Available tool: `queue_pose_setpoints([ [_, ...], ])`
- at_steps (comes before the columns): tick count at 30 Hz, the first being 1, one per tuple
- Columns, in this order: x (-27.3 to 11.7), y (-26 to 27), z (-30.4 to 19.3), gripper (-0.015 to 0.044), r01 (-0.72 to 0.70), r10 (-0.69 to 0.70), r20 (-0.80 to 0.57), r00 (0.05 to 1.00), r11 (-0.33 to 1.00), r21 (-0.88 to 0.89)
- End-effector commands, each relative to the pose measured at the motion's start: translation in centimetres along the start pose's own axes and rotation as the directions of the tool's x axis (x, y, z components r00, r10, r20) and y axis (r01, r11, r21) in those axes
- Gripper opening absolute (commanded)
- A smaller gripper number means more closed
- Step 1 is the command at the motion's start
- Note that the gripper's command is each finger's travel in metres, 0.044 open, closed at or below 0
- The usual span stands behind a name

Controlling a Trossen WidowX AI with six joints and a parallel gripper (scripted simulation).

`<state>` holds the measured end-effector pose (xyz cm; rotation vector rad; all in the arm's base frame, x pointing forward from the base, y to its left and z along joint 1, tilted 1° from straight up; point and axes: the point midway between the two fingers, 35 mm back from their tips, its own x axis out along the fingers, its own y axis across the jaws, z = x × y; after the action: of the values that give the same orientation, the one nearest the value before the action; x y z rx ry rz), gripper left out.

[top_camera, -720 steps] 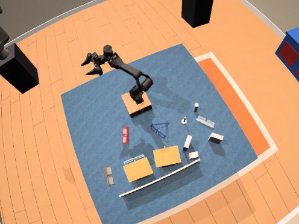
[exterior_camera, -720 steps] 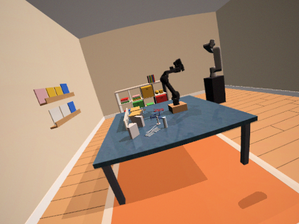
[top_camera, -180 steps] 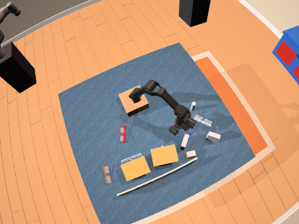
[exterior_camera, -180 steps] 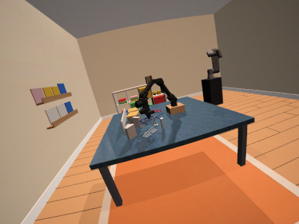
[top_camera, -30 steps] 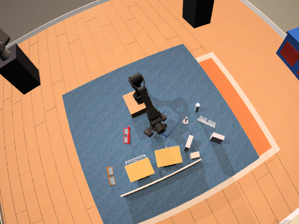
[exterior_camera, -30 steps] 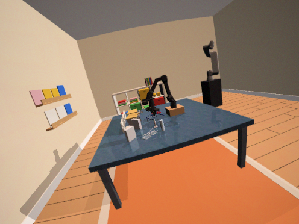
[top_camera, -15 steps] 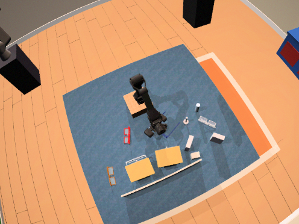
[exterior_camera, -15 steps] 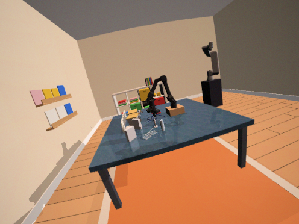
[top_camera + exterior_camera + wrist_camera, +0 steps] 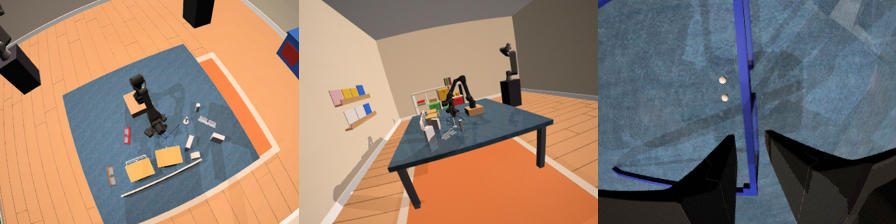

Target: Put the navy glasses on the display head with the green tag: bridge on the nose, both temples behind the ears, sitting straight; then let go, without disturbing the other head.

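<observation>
The navy glasses [image 9: 172,132] [image 9: 744,75] are below my gripper [image 9: 157,125] [image 9: 453,112] [image 9: 750,137]. In the wrist view their long front bar passes between the two fingertips, with a visible gap on both sides. My gripper is partly open and touches neither face of the bar. One temple reaches out to the left behind a finger. Whether the glasses rest fully on the table is too small to tell. Two yellow-topped blocks look like the display heads: the right one [image 9: 169,156] has a small nose bump and no glasses; the left one [image 9: 140,170] has pale glasses at its front. No green tag shows.
Red glasses [image 9: 129,135] and orange glasses [image 9: 111,176] lie left. Clear glasses [image 9: 207,121] [image 9: 448,134], a small stand [image 9: 185,121], a cylinder [image 9: 198,107] [image 9: 461,125] and white blocks [image 9: 217,137] [image 9: 429,133] are right. A long white bar [image 9: 163,178] lies beyond the heads.
</observation>
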<state>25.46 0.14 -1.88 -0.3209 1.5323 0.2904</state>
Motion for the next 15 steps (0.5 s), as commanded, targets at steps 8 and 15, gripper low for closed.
queue_pose_setpoints([
  [8, -0.36, 0.48, -0.05, 0.0107, 0.000, 0.000, -0.002, 1.000, 1.000, -0.002],
  [15, -0.68, 0.95, -0.11, 0.0107, 0.000, 0.000, -0.003, 1.000, 1.000, -0.004],
])
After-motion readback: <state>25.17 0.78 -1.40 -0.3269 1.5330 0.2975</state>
